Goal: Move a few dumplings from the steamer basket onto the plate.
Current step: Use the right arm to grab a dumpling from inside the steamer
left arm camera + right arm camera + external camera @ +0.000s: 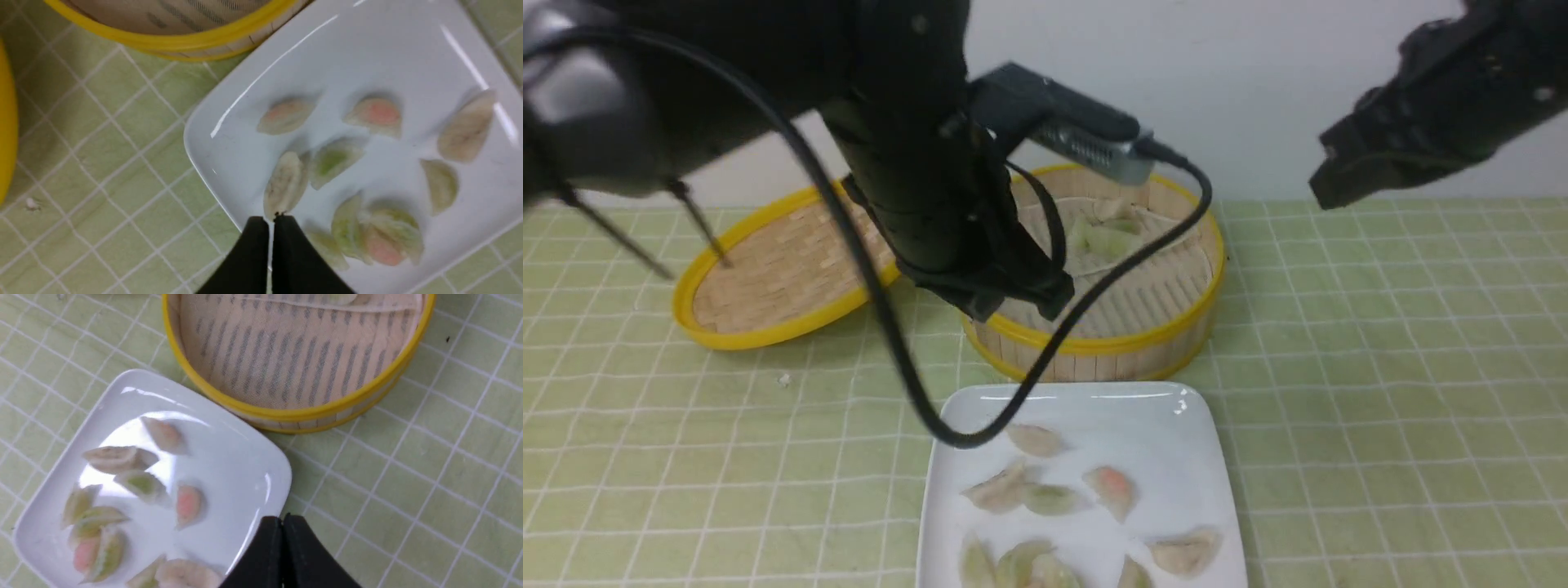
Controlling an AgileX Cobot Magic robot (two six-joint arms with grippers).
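1. Front view, far left: a shallow woven lid (776, 273) leans tilted, out of play.
2. The left gripper (1013, 300) hangs over the left edge of the plate, fingers pinched together and empty. It is the nearer arm.
3. Beyond it, by the far wall, lie soft, translucent, pale-green crescent dumplings (1107, 237).
4. The glossy white plate (1135, 425) already carries several.
5. The right gripper (1327, 181) is raised, likewise closed.
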